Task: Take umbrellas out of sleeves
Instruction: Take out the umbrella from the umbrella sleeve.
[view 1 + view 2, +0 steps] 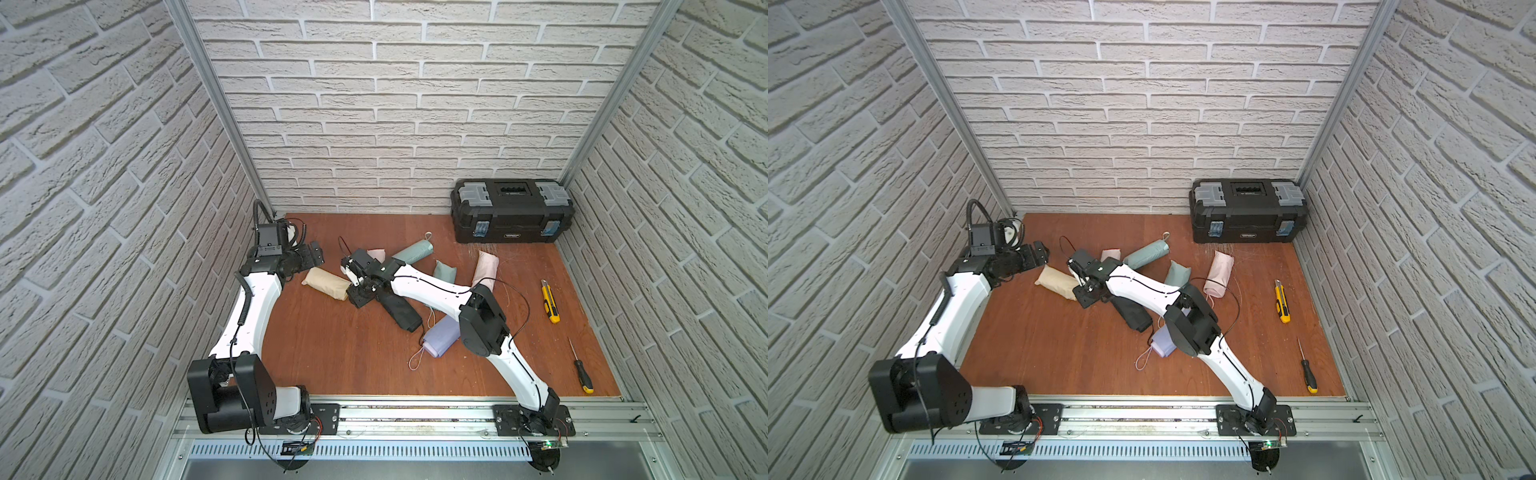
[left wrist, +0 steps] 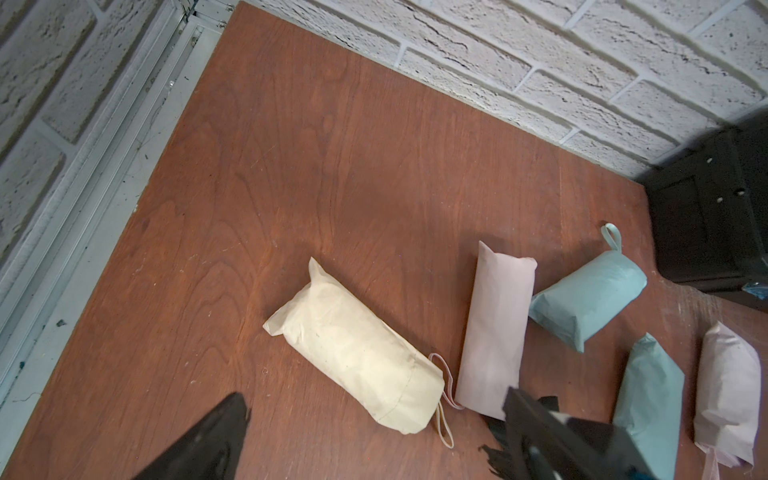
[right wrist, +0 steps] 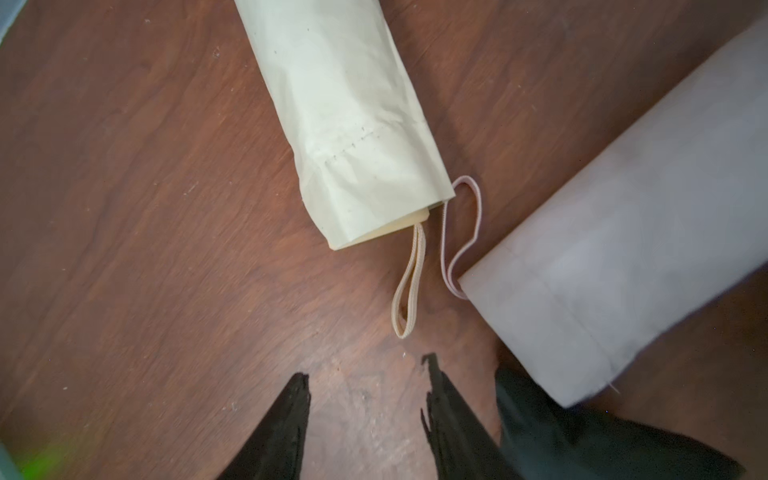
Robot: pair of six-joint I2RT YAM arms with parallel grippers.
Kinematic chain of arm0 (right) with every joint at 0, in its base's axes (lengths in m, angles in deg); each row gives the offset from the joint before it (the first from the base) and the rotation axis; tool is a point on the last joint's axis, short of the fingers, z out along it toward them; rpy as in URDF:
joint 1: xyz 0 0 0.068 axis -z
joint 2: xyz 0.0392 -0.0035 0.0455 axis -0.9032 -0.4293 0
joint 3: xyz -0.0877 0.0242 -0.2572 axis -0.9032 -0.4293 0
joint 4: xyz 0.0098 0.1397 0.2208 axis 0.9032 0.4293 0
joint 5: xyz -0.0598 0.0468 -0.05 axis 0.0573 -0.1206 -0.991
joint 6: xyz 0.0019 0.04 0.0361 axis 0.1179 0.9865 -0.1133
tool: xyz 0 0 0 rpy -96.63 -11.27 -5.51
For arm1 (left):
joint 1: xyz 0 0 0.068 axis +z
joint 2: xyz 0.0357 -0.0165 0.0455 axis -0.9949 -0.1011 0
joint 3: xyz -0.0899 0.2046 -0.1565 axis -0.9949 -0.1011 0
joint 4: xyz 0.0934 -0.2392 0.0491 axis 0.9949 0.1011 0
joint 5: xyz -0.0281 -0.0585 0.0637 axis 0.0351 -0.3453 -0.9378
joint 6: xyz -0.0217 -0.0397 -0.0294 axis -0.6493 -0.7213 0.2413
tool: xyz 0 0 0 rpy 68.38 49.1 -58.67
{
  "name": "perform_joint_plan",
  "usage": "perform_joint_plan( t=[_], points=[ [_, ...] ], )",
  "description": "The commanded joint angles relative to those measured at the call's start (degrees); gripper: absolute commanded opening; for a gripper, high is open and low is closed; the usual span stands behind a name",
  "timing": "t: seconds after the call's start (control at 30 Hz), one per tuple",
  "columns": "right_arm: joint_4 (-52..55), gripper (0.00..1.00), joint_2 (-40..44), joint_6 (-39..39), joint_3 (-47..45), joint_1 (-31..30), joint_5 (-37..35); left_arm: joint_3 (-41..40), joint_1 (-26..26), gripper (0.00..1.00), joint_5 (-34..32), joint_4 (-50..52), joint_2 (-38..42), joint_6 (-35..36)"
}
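A beige sleeve (image 3: 345, 116) lies on the wooden floor with its umbrella inside, and a beige wrist loop (image 3: 409, 286) trails from the sleeve's open end. My right gripper (image 3: 368, 368) hovers just short of that loop, open, with bare wood between the fingers. In both top views it sits at the near end of the beige sleeve (image 1: 326, 282). My left gripper (image 2: 374, 415) is wide open above the same sleeve (image 2: 353, 353), held at the back left (image 1: 313, 253). Beside it lies a pink sleeve (image 3: 615, 232) with its own loop.
More sleeved umbrellas lie around: a mint one (image 1: 413, 251), a second mint one (image 1: 444, 272), a pink one (image 1: 484, 270), a black one (image 1: 401, 311) and a lilac one (image 1: 440, 338) under my right arm. A black toolbox (image 1: 513, 210) stands at the back right. A yellow utility knife (image 1: 550, 301) and a screwdriver (image 1: 582, 370) lie at the right.
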Motion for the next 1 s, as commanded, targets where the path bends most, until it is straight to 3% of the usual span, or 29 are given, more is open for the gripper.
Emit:
perform_joint_plan(
  t=[0.0,0.63,0.87,0.97],
  points=[
    [2.72,0.49,-2.28,-0.5,3.9,-0.09,0.04,1.85,0.56,0.98,1.43,-0.47,-0.24,-0.49],
    [0.44,0.44,-7.52,-1.8,7.19,-1.09,-6.13,1.94,0.85,0.98,2.58,-0.56,0.03,-0.81],
    [1.28,0.39,-10.34,-1.31,10.59,-1.37,-6.21,1.94,0.83,0.98,2.74,-0.39,-0.05,-0.72],
    [1.27,0.32,-10.59,-0.87,10.62,-1.34,-7.25,1.94,0.85,0.98,2.66,-0.31,-0.07,-0.59]
  ],
)
